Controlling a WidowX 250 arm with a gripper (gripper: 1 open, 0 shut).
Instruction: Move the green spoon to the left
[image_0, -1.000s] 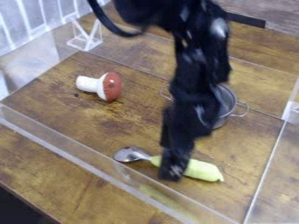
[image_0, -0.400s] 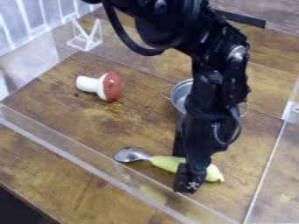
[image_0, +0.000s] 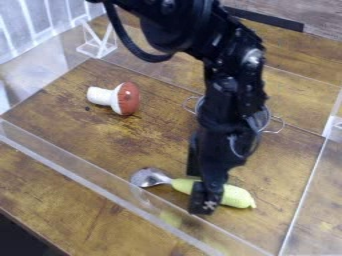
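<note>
The green spoon (image_0: 227, 194) lies on the wooden table near the front, its yellow-green handle pointing right and its small silver bowl (image_0: 148, 179) to the left. My black gripper (image_0: 203, 196) points straight down over the middle of the handle, covering part of it. Its fingers reach down to about the spoon's level, and the jaws stand open around the handle. Whether the fingers touch the spoon I cannot tell.
A toy mushroom (image_0: 116, 97) with a red cap lies at the left. A metal pot (image_0: 265, 122) stands behind my arm, mostly hidden. A clear plastic wall (image_0: 94, 165) borders the front and right of the work area.
My arm has shifted slightly left over the spoon's handle. The spoon itself has not moved.
</note>
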